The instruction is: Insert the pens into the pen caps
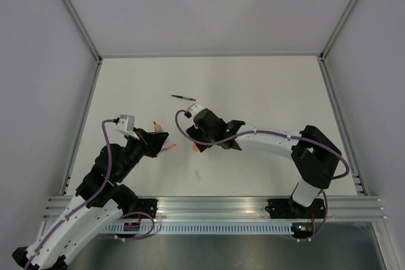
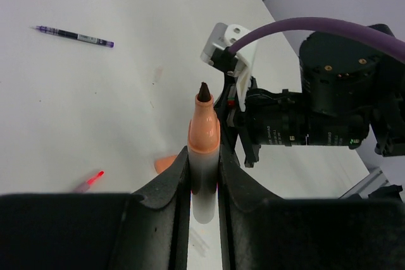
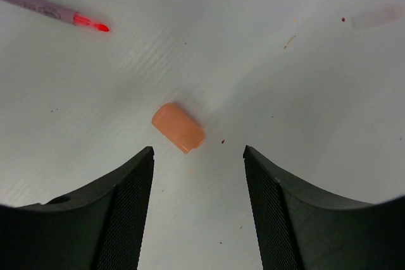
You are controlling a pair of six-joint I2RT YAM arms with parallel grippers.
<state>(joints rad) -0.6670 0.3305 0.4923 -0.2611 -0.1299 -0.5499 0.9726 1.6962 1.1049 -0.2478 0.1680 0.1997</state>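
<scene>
**Overhead view, read left to right.** The left gripper [image 1: 156,138] is clenching the pale pen [image 2: 204,132] by its barrel. Both fingers [image 2: 169,188] are pressing against the barrel just below the peach collar. The pen is projecting past the fingertips, with its dark tip bare and pointing toward the far side of the table [image 1: 266,93].

Just to the right of that gripper, the red-tipped pen [image 1: 168,150] is lying flat on the table with its red tip uncovered. No gripper is touching it.

Farther back, the purple pen [image 1: 183,97] is lying alone on the white surface, well apart from both grippers.

Next to the right, the orange pen cap [image 3: 178,128] is resting on its side on the table, between the two grippers. In the right wrist view it is sitting just ahead of the fingertips, off centre in the gap and touching neither finger.

At the right, the right gripper [image 3: 199,155] is hanging over the pen cap with its jaws spread wide, grasping nothing.
</scene>
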